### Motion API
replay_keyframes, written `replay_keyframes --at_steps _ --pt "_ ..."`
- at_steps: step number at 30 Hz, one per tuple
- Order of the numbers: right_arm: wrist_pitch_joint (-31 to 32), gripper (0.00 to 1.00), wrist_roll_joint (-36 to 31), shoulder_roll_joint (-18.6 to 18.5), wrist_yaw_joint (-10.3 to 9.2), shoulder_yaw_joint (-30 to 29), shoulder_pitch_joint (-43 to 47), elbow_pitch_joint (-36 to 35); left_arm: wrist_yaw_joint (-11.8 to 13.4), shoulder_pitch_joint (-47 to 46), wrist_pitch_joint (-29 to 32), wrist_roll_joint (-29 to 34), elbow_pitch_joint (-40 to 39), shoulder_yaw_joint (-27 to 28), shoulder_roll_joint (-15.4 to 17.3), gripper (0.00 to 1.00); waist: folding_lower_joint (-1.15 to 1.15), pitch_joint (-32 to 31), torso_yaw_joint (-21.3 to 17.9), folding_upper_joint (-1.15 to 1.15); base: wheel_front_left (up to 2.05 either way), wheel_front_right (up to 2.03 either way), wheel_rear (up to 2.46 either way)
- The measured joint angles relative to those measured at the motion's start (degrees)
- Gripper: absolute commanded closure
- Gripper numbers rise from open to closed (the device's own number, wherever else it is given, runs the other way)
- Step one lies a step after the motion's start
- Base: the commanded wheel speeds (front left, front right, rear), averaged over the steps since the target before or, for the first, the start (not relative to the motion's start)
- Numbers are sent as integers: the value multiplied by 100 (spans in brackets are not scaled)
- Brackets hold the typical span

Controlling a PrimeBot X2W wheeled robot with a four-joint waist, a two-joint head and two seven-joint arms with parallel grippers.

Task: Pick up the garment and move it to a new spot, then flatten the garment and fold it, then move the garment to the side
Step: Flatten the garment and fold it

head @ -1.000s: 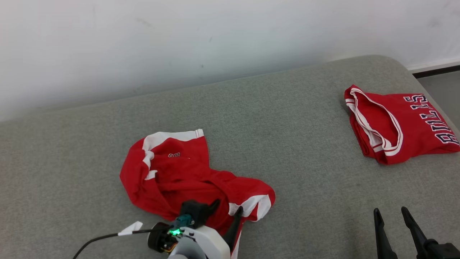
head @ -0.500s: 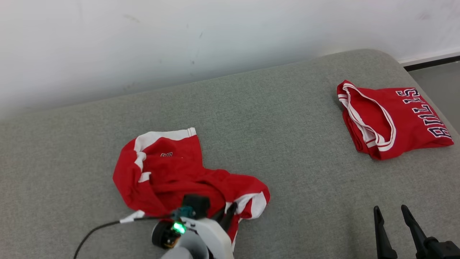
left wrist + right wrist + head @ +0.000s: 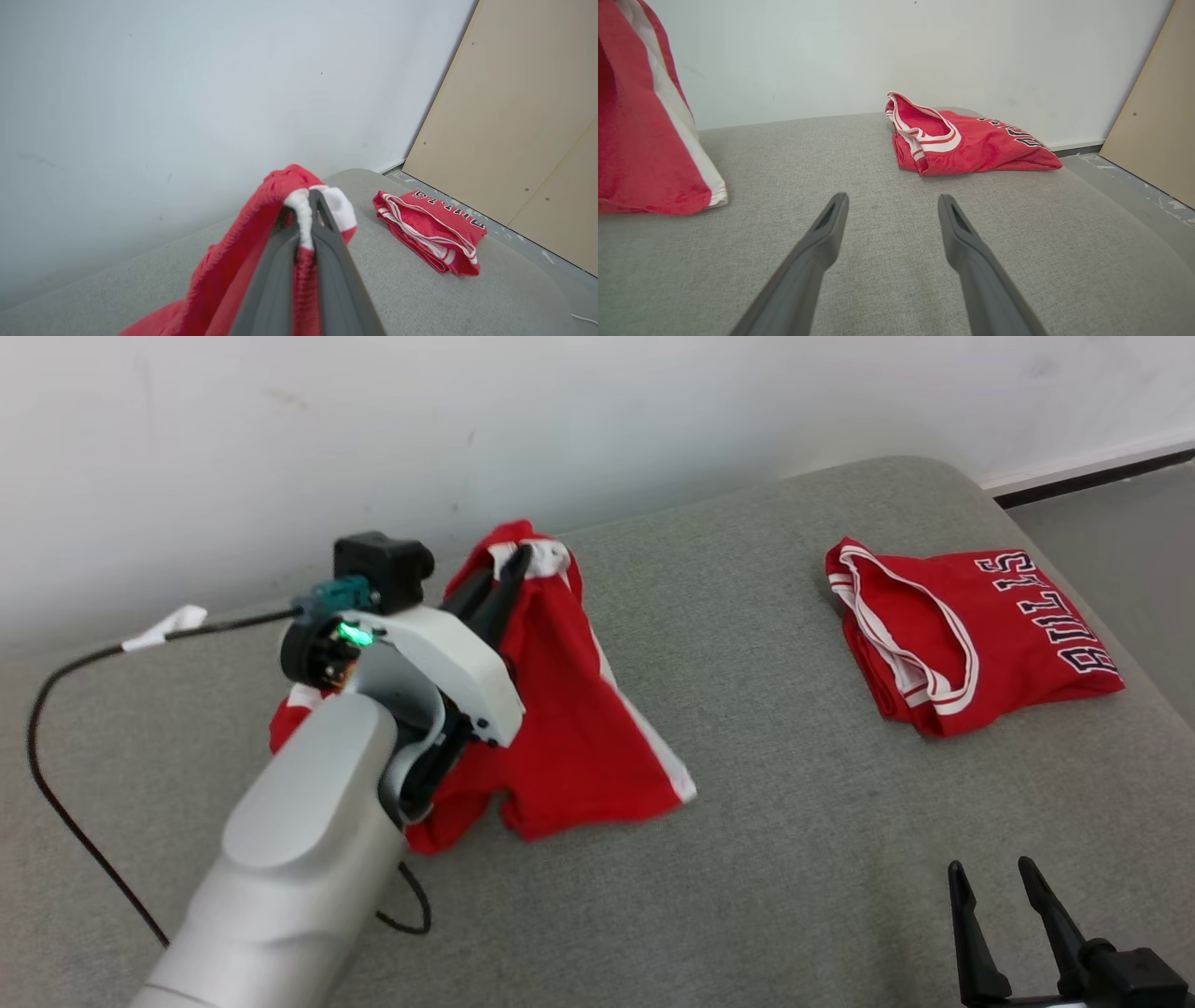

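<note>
The garment is red with white stripes and hangs from my left gripper, which is shut on its upper edge. Its lower hem still rests on the grey cushion. In the left wrist view the red cloth drapes over and between the closed fingers, with a white band at the tips. The right wrist view catches the hanging garment at its left edge. My right gripper is open low at the right, above the bare cushion, with nothing between its fingers.
A folded red "BULLS" jersey lies at the far right of the cushion, also in the wrist views. A black cable trails from my left wrist. A white wall stands behind; a beige panel stands at right.
My left gripper shut on the garment's near edge and lifted it up and away toward the wall; the cloth now hangs. The head camera shifted. The right gripper stayed put.
</note>
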Motion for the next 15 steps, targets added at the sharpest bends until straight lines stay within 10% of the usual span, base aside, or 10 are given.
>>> replay_keyframes --at_steps 15 --pt "0 0 53 -2 0 -132 30 45 -183 -148 -368 -417 -257 -686 -209 100 0 -69 -155 0 0 0 0"
